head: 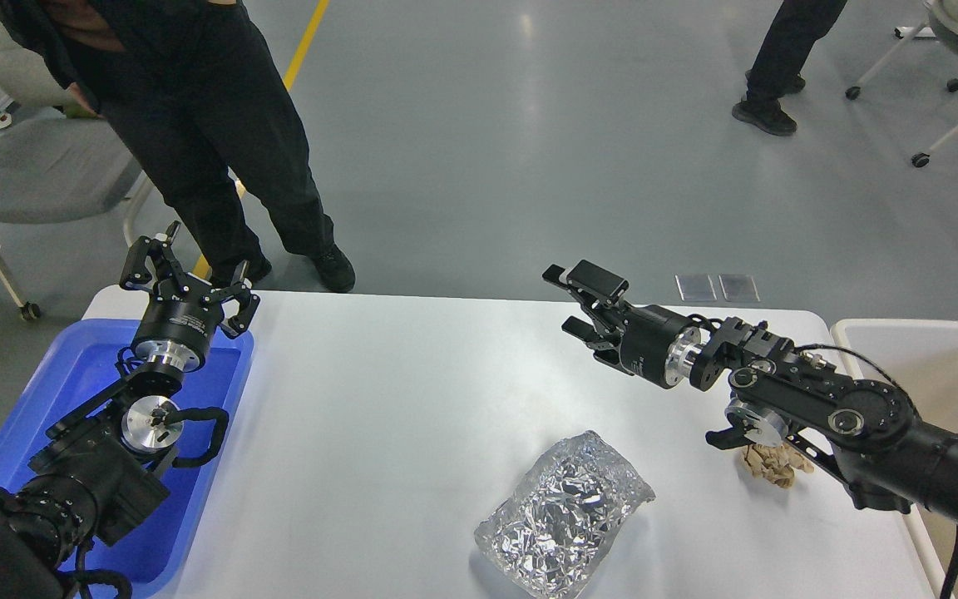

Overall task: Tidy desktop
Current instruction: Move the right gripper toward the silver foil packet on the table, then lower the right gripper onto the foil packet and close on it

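Observation:
The white desktop point(396, 391) fills the middle of the head view. A crumpled silver foil bag point(564, 514) lies on it near the front. A small crumpled beige scrap point(770, 466) lies at the right, partly under my right arm. My left gripper point(188, 279) is open and empty, held above the far end of the blue tray point(80, 374). My right gripper point(583, 304) is open and empty, turned on its side and pointing left above the far right part of the desktop, well above and behind the foil bag.
A beige rimmed bin point(928, 358) stands off the desktop's right edge. A person in black point(196, 125) stands just behind the far left corner. A grey chair point(38, 175) is behind the tray. Another person's legs point(787, 58) and chair wheels are far back right.

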Available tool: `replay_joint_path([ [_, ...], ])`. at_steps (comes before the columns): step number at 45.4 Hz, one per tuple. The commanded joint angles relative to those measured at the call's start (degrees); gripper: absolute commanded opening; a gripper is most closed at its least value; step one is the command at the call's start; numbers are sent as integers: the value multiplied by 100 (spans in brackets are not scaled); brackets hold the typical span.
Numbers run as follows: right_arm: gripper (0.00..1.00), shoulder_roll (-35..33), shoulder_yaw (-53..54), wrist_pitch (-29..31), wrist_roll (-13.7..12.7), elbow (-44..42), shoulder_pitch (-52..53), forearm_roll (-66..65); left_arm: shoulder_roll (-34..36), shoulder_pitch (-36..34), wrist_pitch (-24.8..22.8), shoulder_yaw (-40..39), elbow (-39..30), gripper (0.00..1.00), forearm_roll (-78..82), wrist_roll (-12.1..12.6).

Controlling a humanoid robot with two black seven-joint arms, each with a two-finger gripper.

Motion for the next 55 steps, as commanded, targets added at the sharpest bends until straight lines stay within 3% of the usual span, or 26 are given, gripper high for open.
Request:
replay_joint_path([
  [1,100,-30,-1037,-533,363,-441,178,-2003,0,0,0,0,0,100,0,1],
  [10,100,-22,-2258,-1395,680,-678,205,-2452,0,0,0,0,0,100,0,1],
  [20,100,232,-3542,-2397,1040,-1714,90,-2452,0,0,0,0,0,100,0,1],
  [37,100,277,-3587,-2477,1251,-1768,-173,-2417,0,0,0,0,0,100,0,1],
  [55,97,286,-3534,-2521,1251,-1733,-244,-2382,0,0,0,0,0,100,0,1],
])
